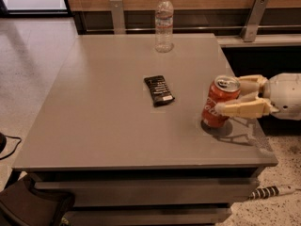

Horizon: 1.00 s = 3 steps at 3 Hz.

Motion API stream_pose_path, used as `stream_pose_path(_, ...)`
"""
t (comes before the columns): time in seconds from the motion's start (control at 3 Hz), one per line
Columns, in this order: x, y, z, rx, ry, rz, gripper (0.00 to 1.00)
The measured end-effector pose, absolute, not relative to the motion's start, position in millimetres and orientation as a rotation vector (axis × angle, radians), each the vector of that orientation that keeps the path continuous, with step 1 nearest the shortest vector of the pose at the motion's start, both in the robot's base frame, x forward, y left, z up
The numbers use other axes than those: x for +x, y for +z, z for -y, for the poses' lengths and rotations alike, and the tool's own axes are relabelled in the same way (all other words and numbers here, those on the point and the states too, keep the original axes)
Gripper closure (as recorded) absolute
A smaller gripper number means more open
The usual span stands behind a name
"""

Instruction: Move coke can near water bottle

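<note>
Just above the table (94, 126) at right, the gripper (229, 97) clasps the coke can (217, 103).

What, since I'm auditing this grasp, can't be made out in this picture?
Camera view:
1. The arm behind the pincer, which is shut on the coke can at the table's right side: cut off by the right picture edge.
2. The can's right flank: hidden by the fingers.
3. Water bottle label and black packet print: too small to read.
</note>
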State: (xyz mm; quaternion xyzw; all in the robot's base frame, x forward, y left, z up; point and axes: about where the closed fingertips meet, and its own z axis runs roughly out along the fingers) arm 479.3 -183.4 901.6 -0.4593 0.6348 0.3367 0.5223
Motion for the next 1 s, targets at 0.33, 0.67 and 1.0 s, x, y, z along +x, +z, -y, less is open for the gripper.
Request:
stream_pose_path(0.33,522.1,921.8,202.5,-1.078,0.796,-1.612,1.00)
stream_pose_path(0.67,600.7,934.0,219.9,-1.036,0.765,-1.753,1.00)
stream_pose_path(1.0,667.5,954.8,229.5,-0.988,0.707,-1.765,1.00)
